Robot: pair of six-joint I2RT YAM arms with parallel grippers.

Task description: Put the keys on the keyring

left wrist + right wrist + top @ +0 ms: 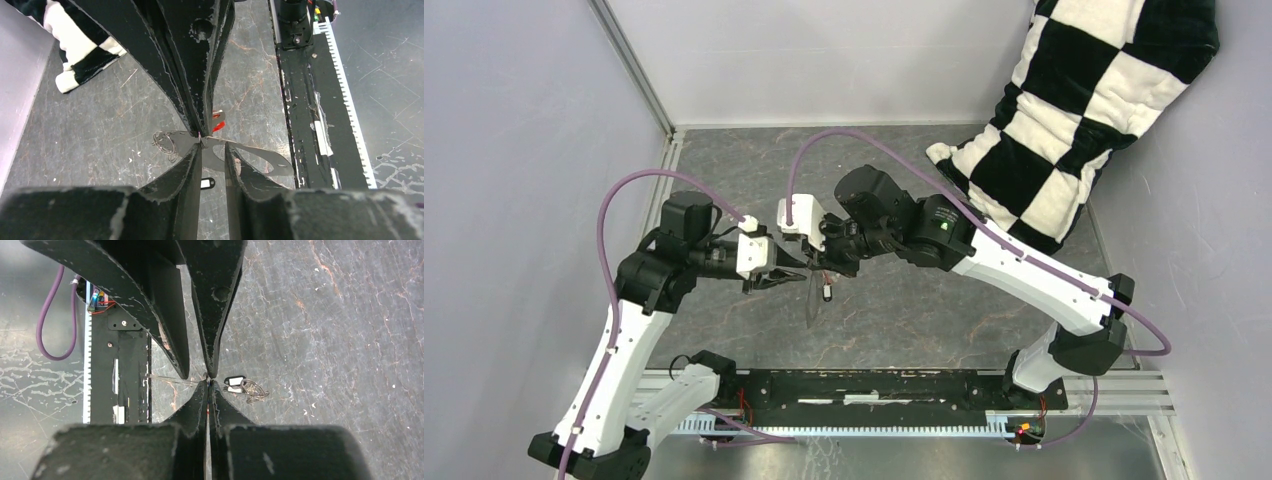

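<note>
Over the tabletop (904, 310), the arms meet tip to tip.

Right tool (207, 387) is fully closed, pinching the keyring (260, 157) at its edge. Left tool (212, 150) is part open with the ring's band crossing its gap; I can't tell if it grips. The ring's long axis runs crosswise to my left tool.

Red key (218, 123) sits just beyond the band and shows best from the left wrist. Black key (234, 381) is beside the pinch, clearest from the right wrist. Threaded or not, I can't tell.

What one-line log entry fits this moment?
right gripper: shut on keyring | left gripper: jaws slightly apart, grip unclear | red key: beside the pinch
</note>
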